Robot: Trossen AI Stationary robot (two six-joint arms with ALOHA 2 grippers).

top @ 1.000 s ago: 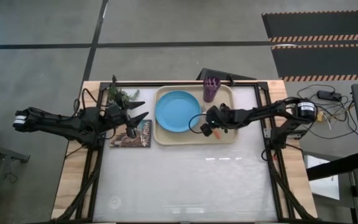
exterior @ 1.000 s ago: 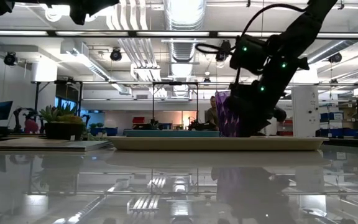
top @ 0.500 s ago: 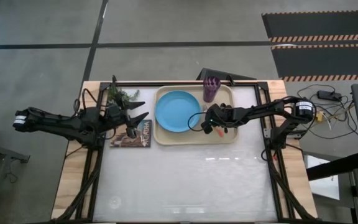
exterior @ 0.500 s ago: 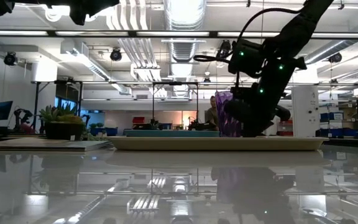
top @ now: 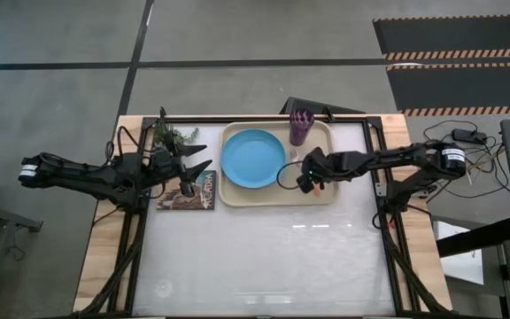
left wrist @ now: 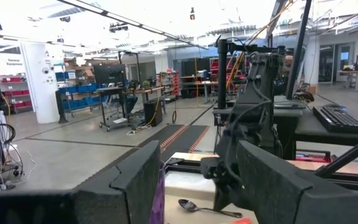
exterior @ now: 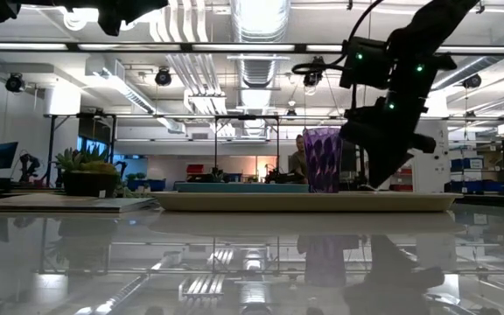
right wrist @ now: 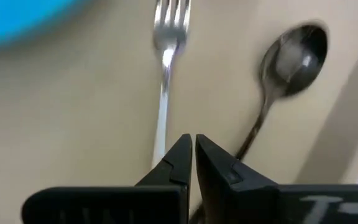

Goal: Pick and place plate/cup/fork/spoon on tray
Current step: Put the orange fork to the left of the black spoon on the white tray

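Observation:
The beige tray (top: pixel 326 197) lies at the table's far middle. On it rest the light-blue plate (top: pixel 253 158), the purple cup (top: pixel 300 127), upright at the far right corner, the fork (right wrist: pixel 165 81) and the spoon (right wrist: pixel 291 56), side by side. My right gripper (right wrist: pixel 193 146) is shut, slanting down between the fork's and the spoon's handles, its tips a little above the tray's right part (exterior: pixel 376 182). My left gripper (top: pixel 197 164) hangs open in the air over the table's left edge, holding nothing.
A dark picture-covered book (top: pixel 187 190) lies left of the tray, and a small plant (top: pixel 177 136) stands behind it. The near half of the glossy white tabletop (top: pixel 273 257) lies bare. Black frame rails (top: pixel 383 204) run along the table's sides.
My right gripper has risen from the tray and drawn back toward the table's right edge, tipping less steeply, still shut. In the low view it has moved off the cup, which now shows whole. The fork and spoon stay lying on the tray.

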